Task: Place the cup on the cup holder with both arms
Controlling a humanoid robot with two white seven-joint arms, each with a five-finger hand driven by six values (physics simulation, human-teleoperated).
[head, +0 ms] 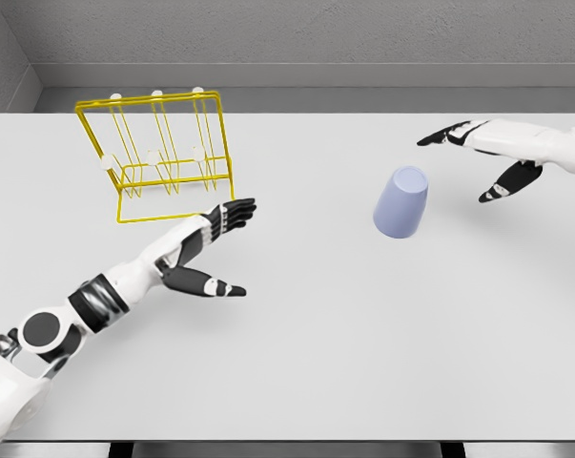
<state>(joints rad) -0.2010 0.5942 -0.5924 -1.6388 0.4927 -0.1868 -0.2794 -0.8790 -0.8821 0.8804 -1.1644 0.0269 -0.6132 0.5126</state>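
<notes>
My one view came from the camera on my head, looking steeply down and forward over the white desk [297,382]. It stood back enough to take in nearly the whole top, up to the grey wall [297,33] behind. My arms entered from the lower left and right edge.

Matt lavender cup [401,202], glossy yellow wire cup holder [163,157].
</notes>
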